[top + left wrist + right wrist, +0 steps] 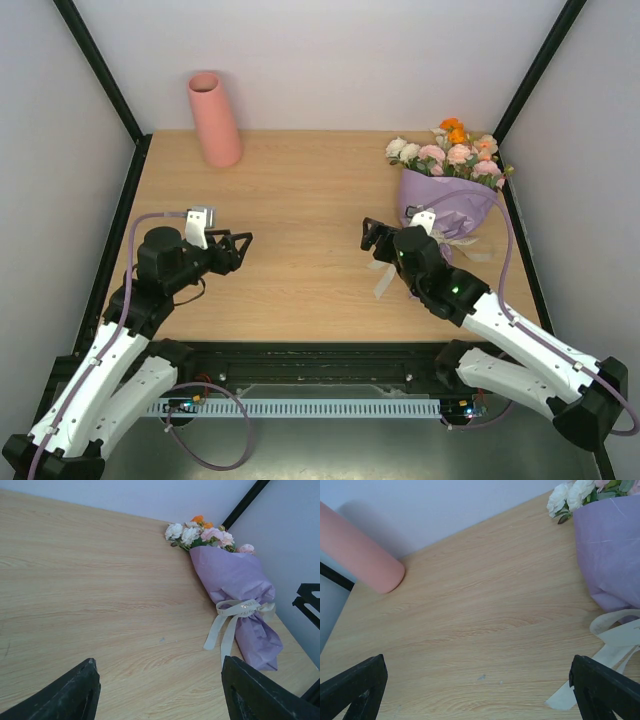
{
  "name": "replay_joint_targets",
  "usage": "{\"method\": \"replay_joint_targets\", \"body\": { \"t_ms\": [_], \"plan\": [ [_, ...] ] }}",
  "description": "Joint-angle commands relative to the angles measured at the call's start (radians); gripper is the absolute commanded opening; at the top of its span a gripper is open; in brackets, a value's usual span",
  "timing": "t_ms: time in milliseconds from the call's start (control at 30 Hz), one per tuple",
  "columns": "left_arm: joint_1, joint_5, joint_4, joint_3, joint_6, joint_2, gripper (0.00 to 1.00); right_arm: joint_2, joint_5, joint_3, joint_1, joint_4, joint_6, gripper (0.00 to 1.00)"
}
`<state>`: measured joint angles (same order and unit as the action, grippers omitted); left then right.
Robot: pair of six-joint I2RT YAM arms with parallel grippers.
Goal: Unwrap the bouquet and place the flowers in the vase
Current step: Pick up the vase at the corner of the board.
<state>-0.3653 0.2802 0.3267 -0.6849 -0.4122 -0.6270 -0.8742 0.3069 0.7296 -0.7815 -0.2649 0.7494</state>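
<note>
Top external view, largest first: the wooden counter (300, 200) carries two things, well apart. The bouquet (445, 200) lies on its side at the upper right of the frame, blooms toward the back wall. It is wrapped in lilac paper and tied, so unwrapping looks not yet begun. The vase (214, 118) stands on its base at the upper left; I judge this leaves the middle as working room.

Both arms sit low near the bottom of the frame. The right gripper (366, 236) is just beside the bouquet's tied end, likely because the cream ribbon (235, 612) must go first. The left gripper (243, 245) is far from both things. Each has its fingers spread wide and holds nothing.

The right arm covers the cone's lower tip, and the paper hides the stems of the flowers (450, 152). In the right wrist view, frame edges cut off the vase and bouquet. The ribbon's knot is too small to read.
</note>
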Motion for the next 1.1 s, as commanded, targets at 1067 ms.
{"method": "replay_joint_targets", "body": {
  "t_ms": [1067],
  "plan": [
    [0.494, 0.071, -0.263, -0.942, -0.445, -1.097, 0.74, 0.145, -0.204, -0.002, 0.004, -0.005, 0.006, 0.99]
  ]
}}
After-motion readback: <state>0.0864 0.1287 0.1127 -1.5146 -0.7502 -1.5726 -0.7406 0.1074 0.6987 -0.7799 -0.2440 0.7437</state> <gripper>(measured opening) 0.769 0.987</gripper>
